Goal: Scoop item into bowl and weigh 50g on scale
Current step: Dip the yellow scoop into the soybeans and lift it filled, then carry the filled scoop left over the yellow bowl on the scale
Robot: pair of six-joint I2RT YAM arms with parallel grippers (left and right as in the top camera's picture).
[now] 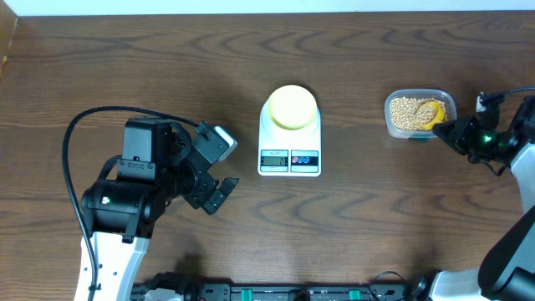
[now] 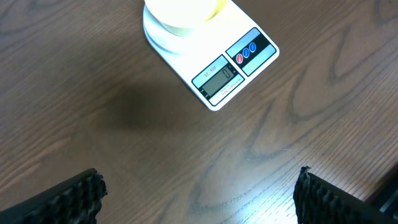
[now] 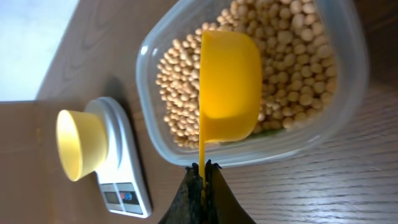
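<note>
The white scale stands mid-table with the pale yellow bowl on its platform. Both also show in the left wrist view, the scale and the bowl. The beans fill a clear tub at the right. My right gripper is shut on the thin handle of a yellow measuring spoon, whose cup is down in the beans in the tub with beans showing in it. My left gripper is open and empty above bare table, left of and nearer than the scale.
Seen from overhead, the tub sits right of the scale, with the right gripper at its near-right corner. The left gripper and its arm fill the near left. Dark wood table runs between them.
</note>
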